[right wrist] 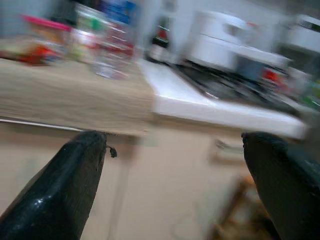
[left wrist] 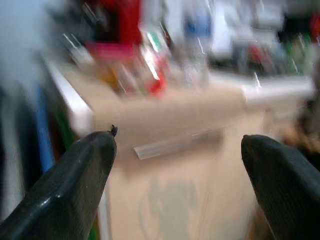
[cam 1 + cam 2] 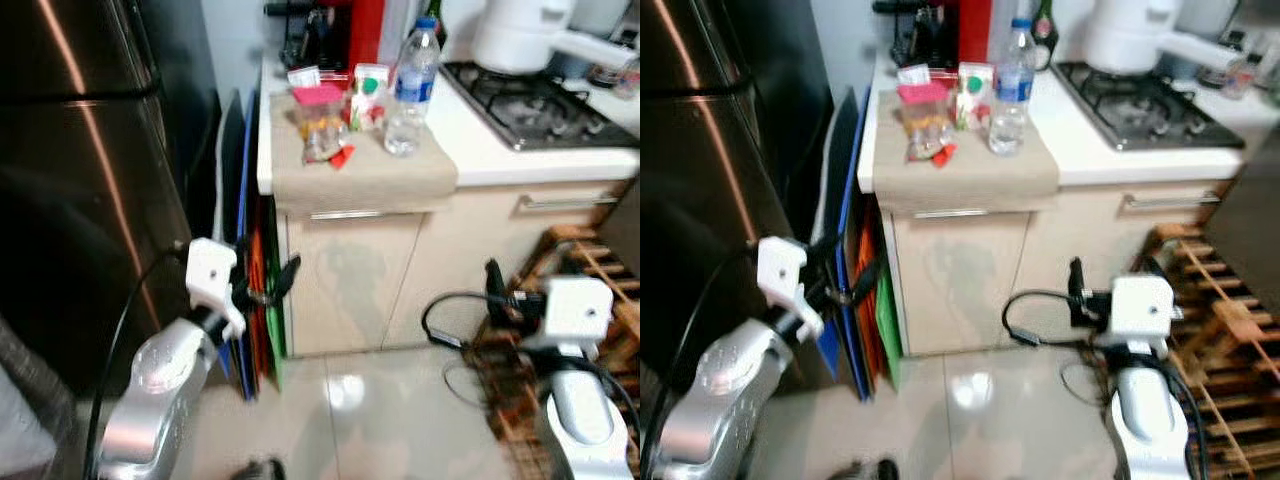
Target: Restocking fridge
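A clear water bottle (image 3: pixel 412 85) with a blue label, a pink-lidded jar (image 3: pixel 320 120) and a small green-and-white carton (image 3: pixel 370 95) stand on a beige cloth (image 3: pixel 360 170) draped over the counter's front edge. The dark steel fridge (image 3: pixel 80 200) stands shut at the left. My left gripper (image 3: pixel 265 282) hangs low in front of the cabinet, near the fridge's corner, open and holding nothing. My right gripper (image 3: pixel 495 290) is low at the right, also open and holding nothing. The blurred left wrist view shows the left gripper (image 2: pixel 177 140) pointing towards the counter items, and the right wrist view shows the right gripper (image 1: pixel 175 137) doing the same.
Flat coloured boards (image 3: pixel 250 250) lean between fridge and cabinet. A gas hob (image 3: pixel 530 105) and a white appliance (image 3: pixel 515 35) sit at the back right. A wooden rack (image 3: pixel 590 265) stands on the floor at the right, with a black cable (image 3: pixel 445 335) beside it.
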Tool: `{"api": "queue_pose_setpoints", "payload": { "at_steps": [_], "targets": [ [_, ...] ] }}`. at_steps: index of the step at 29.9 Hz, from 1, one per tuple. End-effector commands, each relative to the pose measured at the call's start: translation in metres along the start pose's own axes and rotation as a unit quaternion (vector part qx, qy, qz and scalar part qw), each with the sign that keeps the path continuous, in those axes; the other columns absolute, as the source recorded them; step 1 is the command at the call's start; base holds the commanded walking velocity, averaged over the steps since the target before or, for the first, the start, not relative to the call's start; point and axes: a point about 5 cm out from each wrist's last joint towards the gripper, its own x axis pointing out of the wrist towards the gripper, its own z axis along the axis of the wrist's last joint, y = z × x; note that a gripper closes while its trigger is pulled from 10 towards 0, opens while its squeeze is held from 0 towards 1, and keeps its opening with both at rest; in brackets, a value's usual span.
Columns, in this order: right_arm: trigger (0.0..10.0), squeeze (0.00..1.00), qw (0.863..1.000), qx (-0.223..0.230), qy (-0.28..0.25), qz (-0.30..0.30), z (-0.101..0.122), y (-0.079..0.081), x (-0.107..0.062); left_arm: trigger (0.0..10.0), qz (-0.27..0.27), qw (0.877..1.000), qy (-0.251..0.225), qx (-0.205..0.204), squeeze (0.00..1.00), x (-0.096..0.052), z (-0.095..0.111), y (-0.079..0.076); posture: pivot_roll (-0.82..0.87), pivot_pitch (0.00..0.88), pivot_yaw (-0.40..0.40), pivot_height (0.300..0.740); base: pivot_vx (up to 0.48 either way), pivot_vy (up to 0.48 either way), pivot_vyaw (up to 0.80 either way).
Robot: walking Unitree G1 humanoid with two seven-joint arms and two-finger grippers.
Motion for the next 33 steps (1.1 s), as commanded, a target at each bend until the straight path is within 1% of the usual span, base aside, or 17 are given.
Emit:
{"api": "queue_pose_setpoints", "payload": {
  "at_steps": [1,2,4,7,10,13,16,22,24,29,33],
  "targets": [
    [10.0,0.00,1.000,0.010,-0.013,0.019,0.005,0.009,0.007,10.0,0.008,1.000,-0.017,0.003,0.00,0.005,0.008,0.001,-0.03,0.000,0.008,0.740,0.000,0.000,0.00],
    [10.0,0.00,1.000,0.009,-0.015,0.014,0.006,0.009,0.013,10.0,0.015,1.000,-0.022,0.002,0.00,0.011,0.013,0.002,-0.03,0.000,0.018,0.740,0.458,0.000,0.00],
    [10.0,0.00,1.000,0.011,-0.015,0.002,0.008,0.007,0.019,10.0,0.014,1.000,-0.023,0.003,0.00,0.014,0.019,0.003,-0.03,0.000,0.036,0.740,0.454,0.000,0.00],
    [10.0,0.00,1.000,0.017,-0.009,-0.004,0.009,0.007,0.020,10.0,0.020,1.000,-0.012,0.002,0.00,0.015,0.020,0.006,-0.04,0.000,0.054,0.740,0.453,0.000,0.00],
    [10.0,0.00,1.000,0.026,-0.004,-0.002,0.006,0.011,0.020,10.0,0.050,0.998,-0.004,-0.030,0.00,0.017,0.020,0.016,-0.04,0.000,0.059,0.740,0.469,0.000,0.00],
    [10.0,0.00,1.000,0.029,-0.003,0.004,0.005,0.013,0.021,10.0,0.056,0.998,-0.005,-0.036,0.00,0.020,0.020,0.016,-0.04,0.000,0.063,0.740,0.477,0.000,0.00],
    [10.0,0.00,0.999,0.031,-0.003,0.013,0.005,0.017,0.022,10.0,0.048,0.998,-0.010,-0.034,0.00,0.026,0.021,0.010,-0.05,0.000,0.062,0.740,0.480,0.000,0.00],
    [10.0,0.00,0.999,0.028,-0.003,0.020,0.006,0.018,0.024,10.0,0.041,0.999,-0.007,-0.028,0.00,0.028,0.022,0.006,-0.05,0.000,0.055,0.740,0.480,0.000,0.00],
    [10.0,0.00,0.999,0.027,-0.005,0.023,0.007,0.019,0.025,10.0,0.030,0.999,-0.010,-0.020,0.00,0.030,0.023,0.002,-0.05,0.000,0.051,0.740,0.480,0.000,0.00],
    [10.0,0.00,0.999,0.025,-0.012,0.023,0.010,0.019,0.025,10.0,0.020,1.000,-0.014,-0.016,0.00,0.032,0.025,-0.002,-0.05,0.000,0.053,0.740,0.480,0.000,0.00],
    [10.0,0.00,0.999,0.026,-0.013,0.023,0.010,0.021,0.022,10.0,0.000,1.000,-0.018,-0.008,0.00,0.033,0.027,-0.007,-0.05,0.000,0.056,0.740,0.478,0.000,0.00]
  ]
}}
